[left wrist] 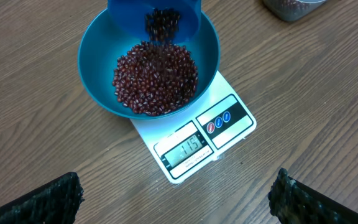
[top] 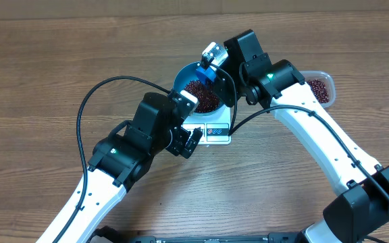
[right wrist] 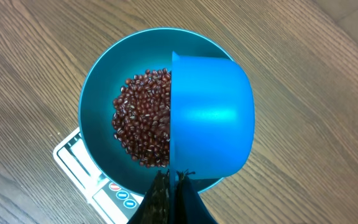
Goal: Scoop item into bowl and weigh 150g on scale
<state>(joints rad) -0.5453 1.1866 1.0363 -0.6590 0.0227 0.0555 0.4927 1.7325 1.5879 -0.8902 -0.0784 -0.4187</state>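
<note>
The blue bowl stands on the white scale, whose display reads 115. A maroon heap of beans lies in the bowl. My right gripper is shut on the handle of a small blue scoop, tipped over the bowl's far side with beans spilling from it. My left gripper hangs open above the left edge of the scale, with nothing between its fingers.
A clear plastic tub holding more beans stands to the right of the bowl, partly behind the right arm. Black cables loop over the wooden table on both sides of the scale.
</note>
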